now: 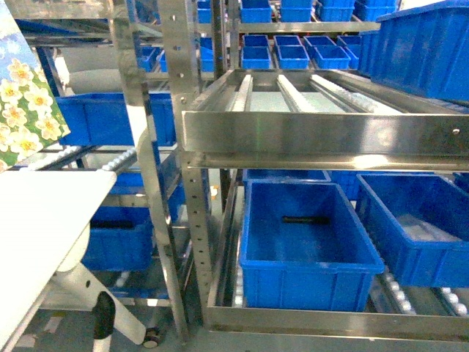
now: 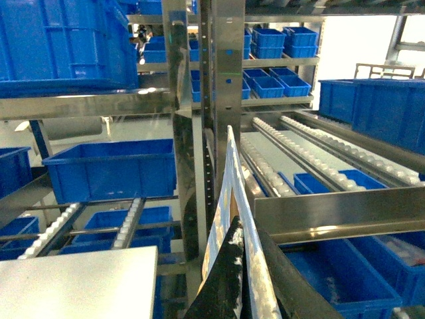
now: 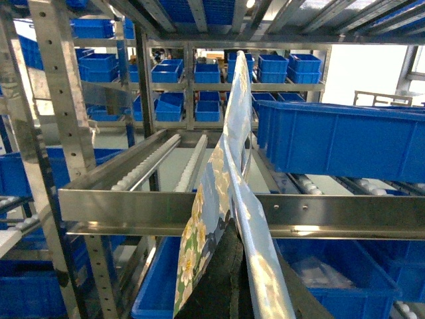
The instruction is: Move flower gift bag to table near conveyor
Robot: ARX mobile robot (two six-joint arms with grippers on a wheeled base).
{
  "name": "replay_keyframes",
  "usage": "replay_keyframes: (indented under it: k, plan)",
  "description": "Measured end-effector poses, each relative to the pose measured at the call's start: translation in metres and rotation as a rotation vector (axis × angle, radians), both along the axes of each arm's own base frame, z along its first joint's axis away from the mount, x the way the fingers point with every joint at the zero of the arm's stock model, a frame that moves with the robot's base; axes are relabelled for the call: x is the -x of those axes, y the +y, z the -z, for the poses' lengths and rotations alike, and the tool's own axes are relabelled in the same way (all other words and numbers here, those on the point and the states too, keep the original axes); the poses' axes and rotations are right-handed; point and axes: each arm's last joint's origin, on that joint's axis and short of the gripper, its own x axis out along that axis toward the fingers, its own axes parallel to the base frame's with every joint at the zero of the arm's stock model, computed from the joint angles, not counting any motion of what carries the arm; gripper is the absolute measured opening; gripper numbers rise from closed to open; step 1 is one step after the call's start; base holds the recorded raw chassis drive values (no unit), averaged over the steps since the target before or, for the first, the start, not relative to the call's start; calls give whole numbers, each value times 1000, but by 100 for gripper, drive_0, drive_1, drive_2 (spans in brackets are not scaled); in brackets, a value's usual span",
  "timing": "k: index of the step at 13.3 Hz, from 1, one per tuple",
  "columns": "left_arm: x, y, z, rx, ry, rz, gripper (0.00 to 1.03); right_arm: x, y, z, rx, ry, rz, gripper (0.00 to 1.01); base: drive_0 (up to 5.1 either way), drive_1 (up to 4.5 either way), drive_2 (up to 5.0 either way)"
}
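From the head camera the flower gift bag (image 1: 26, 110) shows only as a corner at the far left edge, hanging above the near end of the table (image 1: 44, 213); neither gripper itself is in sight there, and the conveyor (image 1: 293, 95) with its roller tracks rises to the right. The left wrist view shows the left gripper (image 2: 229, 276) pinched on the bag's thin edge, the table corner lying below and to its left. The right wrist view shows the right gripper (image 3: 229, 279) likewise clamped on the bag's rim, which stands up ahead of it. The bag looks light, floppy and glossy, so best held at the stiff rim. A steel upright (image 2: 182, 133) and blue bins (image 3: 339, 139) crowd close ahead.
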Motion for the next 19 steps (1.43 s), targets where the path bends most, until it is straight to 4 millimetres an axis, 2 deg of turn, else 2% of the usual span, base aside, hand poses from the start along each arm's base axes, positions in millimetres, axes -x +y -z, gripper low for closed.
replay_keyframes:
  k: [19]
  plan:
    - [0, 0, 0, 0, 0, 0, 2, 0, 0, 0, 0, -1, 0, 2, -466, 96, 381]
